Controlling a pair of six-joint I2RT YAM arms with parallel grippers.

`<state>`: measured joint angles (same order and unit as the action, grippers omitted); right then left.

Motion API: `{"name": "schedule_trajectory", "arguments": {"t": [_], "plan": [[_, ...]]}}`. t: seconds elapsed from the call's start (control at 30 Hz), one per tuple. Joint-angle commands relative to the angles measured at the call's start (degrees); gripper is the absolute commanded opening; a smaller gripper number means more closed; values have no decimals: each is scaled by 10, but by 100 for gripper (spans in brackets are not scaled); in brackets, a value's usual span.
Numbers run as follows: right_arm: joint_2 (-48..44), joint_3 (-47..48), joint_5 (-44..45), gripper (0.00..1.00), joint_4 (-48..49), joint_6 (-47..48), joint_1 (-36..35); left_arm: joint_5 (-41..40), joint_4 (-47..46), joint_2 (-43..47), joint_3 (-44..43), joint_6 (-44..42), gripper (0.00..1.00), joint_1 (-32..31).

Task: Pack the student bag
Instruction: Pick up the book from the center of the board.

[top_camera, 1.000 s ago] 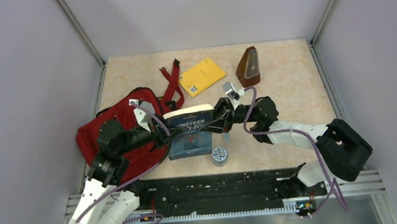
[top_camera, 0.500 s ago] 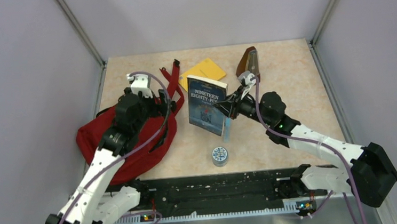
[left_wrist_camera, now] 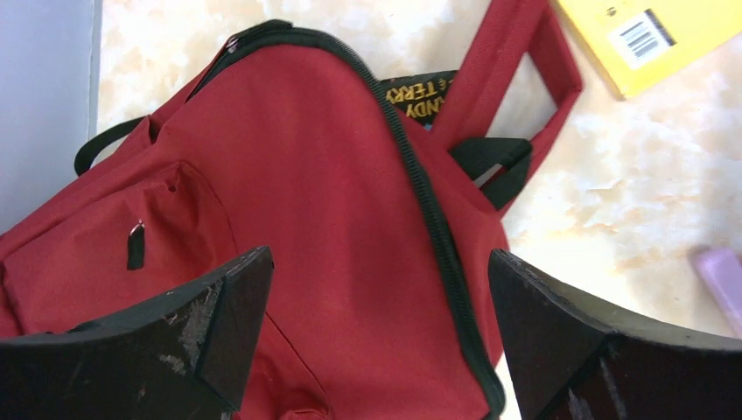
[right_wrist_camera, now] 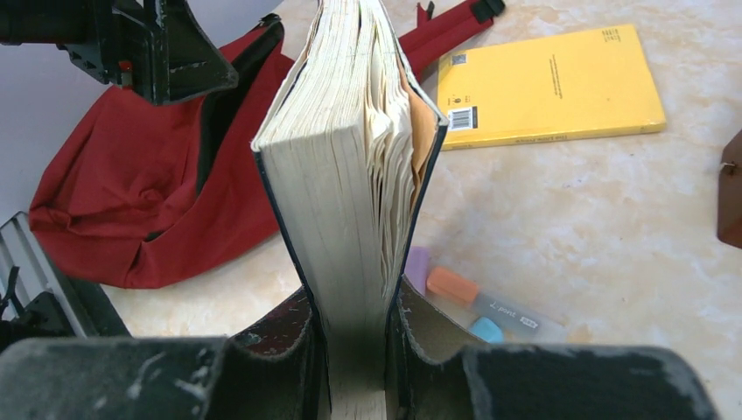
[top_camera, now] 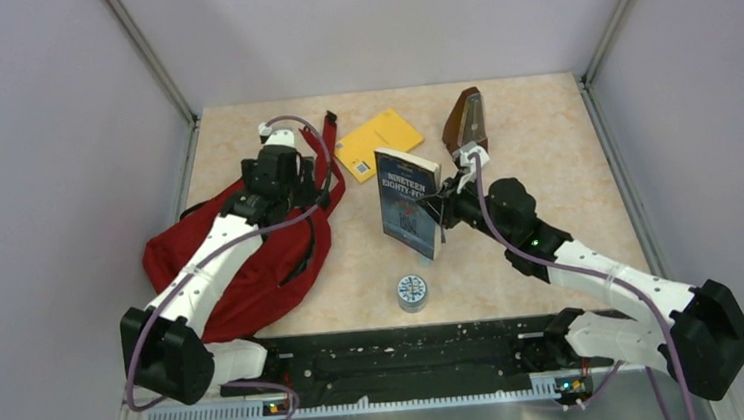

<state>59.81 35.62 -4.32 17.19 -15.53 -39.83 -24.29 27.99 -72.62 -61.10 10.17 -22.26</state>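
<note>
Your left gripper [left_wrist_camera: 376,258] hangs wide open and empty over the student bag [top_camera: 222,272], slumped at the left of the table [top_camera: 543,136]; use it to lift the bag's opening. Your right gripper [right_wrist_camera: 354,306] pinches the paperback [top_camera: 410,202] upright, so feed it in far edge first, slowly.

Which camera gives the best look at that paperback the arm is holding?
The top external view: the book shows its front cover and title, upright in the right tool. The right wrist view gives only its page edges. The left wrist view misses it.
</note>
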Motion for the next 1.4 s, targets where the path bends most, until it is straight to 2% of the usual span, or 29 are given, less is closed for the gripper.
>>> {"name": "schedule_trajectory", "arguments": {"t": [0.0,0.07,0.2,0.4,0.47,0.53,0.57,0.77,0.9,1.23,1.37], "plan": [[-39,15,14,0,65,10,3,-2,12,-14,-11,11,96,25],[-42,14,12,0,66,9,3,14,15,-14,-8,15,93,36],[-43,13,11,0,65,8,3,17,19,2,-5,23,77,44],[-32,19,6,0,65,4,2,15,26,38,15,28,64,47],[-26,21,-3,0,75,-6,2,17,35,42,22,27,43,51],[-13,27,-13,0,90,-23,3,17,47,53,25,39,11,54],[-2,33,-20,0,98,-33,3,22,48,64,25,41,0,55],[96,96,-79,0,182,-127,2,56,-30,196,55,-9,0,55],[178,154,-127,0,244,-189,-8,52,-61,259,75,-43,0,55],[372,323,-136,0,242,-237,-96,113,-72,298,87,-78,0,55],[435,347,-140,0,246,-258,-125,123,-74,302,92,-80,0,55]]}}
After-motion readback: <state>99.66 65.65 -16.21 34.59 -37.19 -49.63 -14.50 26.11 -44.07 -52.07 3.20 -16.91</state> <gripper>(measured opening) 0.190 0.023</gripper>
